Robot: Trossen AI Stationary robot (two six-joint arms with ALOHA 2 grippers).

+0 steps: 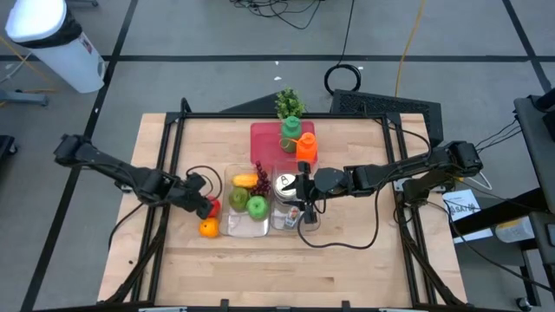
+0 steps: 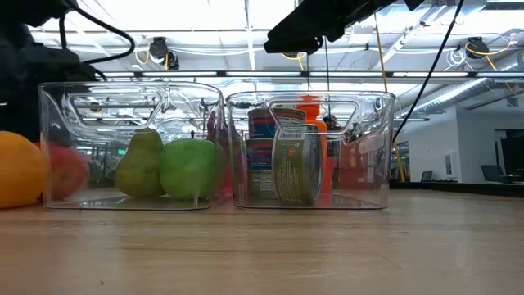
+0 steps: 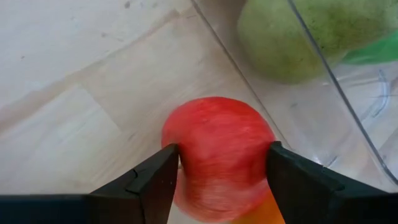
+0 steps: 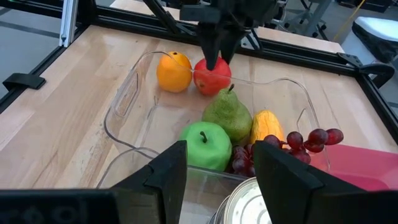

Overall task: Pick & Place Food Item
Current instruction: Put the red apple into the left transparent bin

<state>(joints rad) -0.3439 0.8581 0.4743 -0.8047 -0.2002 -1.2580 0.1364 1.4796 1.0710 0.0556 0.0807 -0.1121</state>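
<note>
A red apple sits just below the fingers of my left gripper, just outside the left clear bin and beside an orange. The bin holds a pear, a green apple, a yellow fruit and grapes. My right gripper is open and hovers over the right clear bin, which holds cans. It touches nothing. My left gripper is part open just above the red apple, not yet closed on it. The fingers come from above, pointing down. The apple stays close to the orange; it still rests on the table.
A red tray at the far side carries a green bottle and an orange bottle, with a leafy green behind. Black frame rails border the table. Bare wood lies along the near edge.
</note>
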